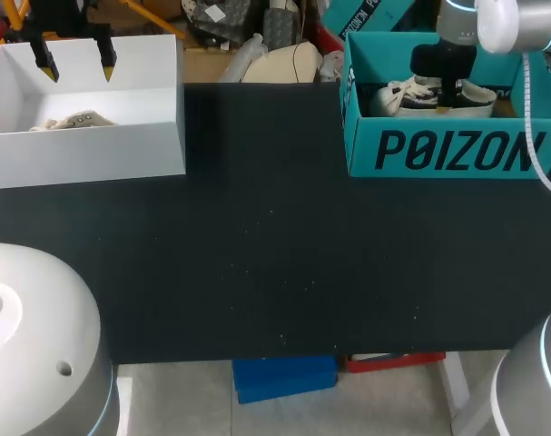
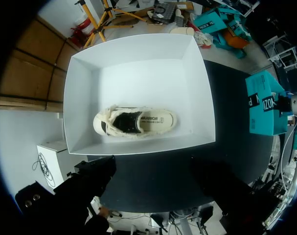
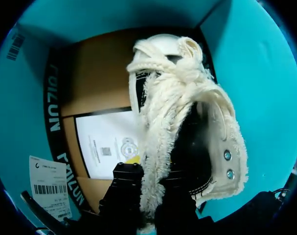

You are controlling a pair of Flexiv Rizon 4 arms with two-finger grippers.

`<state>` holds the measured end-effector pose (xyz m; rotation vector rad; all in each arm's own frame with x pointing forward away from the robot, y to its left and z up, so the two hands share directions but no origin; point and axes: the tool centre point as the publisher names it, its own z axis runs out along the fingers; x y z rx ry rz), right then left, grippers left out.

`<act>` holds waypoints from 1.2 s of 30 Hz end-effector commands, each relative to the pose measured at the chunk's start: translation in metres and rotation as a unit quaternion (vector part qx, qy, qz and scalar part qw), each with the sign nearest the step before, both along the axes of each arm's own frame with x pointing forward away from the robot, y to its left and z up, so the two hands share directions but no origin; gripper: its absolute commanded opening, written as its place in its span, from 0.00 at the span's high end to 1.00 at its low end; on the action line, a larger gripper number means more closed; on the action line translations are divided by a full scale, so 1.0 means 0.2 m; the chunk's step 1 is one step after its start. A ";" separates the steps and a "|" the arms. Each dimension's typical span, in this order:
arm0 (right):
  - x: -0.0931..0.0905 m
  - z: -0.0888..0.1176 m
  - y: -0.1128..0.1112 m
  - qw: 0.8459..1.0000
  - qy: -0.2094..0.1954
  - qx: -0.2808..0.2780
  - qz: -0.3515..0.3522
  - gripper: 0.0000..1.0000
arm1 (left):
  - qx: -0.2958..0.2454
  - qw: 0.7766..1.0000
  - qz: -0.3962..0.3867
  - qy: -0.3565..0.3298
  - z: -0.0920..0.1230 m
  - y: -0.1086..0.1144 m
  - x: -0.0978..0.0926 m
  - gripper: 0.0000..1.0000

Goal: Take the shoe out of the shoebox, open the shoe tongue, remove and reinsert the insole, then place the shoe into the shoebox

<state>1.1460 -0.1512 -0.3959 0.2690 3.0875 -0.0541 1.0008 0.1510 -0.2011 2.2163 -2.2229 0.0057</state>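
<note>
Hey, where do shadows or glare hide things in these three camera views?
Head view: the pale shoe nearly vanishes against the bright white box. Left wrist view: the left gripper sits in deep shadow, tips unseen. Right wrist view: the right gripper is a dark silhouette clamping the fleecy shoe, whose inside is black.

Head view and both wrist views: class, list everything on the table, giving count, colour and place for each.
table: 1, black, beneath everything.
white box: 1, white, open, table's far left.
white-box shoe: 1, cream, dark inside, on the white box's floor.
teal shoebox: 1, teal, black print, table's far right.
teal-box shoe: 1, cream, frayed edges, inside the teal shoebox.
paper sheet: 1, white, on the teal shoebox's floor.
left arm: 1, white, jaws open above the white box.
right arm: 1, grey-white, jaws inside the teal shoebox, closed on the teal-box shoe's collar.
</note>
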 end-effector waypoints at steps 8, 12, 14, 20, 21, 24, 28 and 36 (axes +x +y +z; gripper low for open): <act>-0.21 0.44 -0.16 0.997 -0.072 -0.037 -0.013 1.00 | 0.001 1.000 0.001 0.001 0.00 0.00 0.00 0.00; -0.22 0.63 -0.18 0.993 -0.102 -0.055 -0.017 1.00 | 0.001 1.000 0.001 0.001 0.00 0.00 0.00 0.00; -0.22 0.72 -0.19 0.991 -0.115 -0.063 -0.020 1.00 | 0.001 1.000 0.001 0.001 0.00 0.00 0.00 0.00; -0.29 1.04 -0.10 0.983 -0.154 -0.099 -0.020 1.00 | 0.001 1.000 0.001 0.001 0.00 0.00 0.00 0.00; -0.30 1.08 -0.07 0.981 -0.160 -0.105 -0.020 1.00 | 0.001 1.000 0.001 0.001 0.00 0.00 0.00 0.00; -0.37 1.22 0.03 0.977 -0.179 -0.116 -0.023 1.00 | 0.001 1.000 0.001 0.001 0.00 0.00 0.00 0.00; -0.47 1.36 0.20 0.972 -0.199 -0.125 -0.019 1.00 | 0.001 1.000 0.001 0.001 0.00 0.00 0.00 0.00; -0.70 1.56 0.65 0.966 -0.234 -0.109 0.008 1.00 | 0.001 1.000 0.001 0.001 0.00 0.00 0.00 0.00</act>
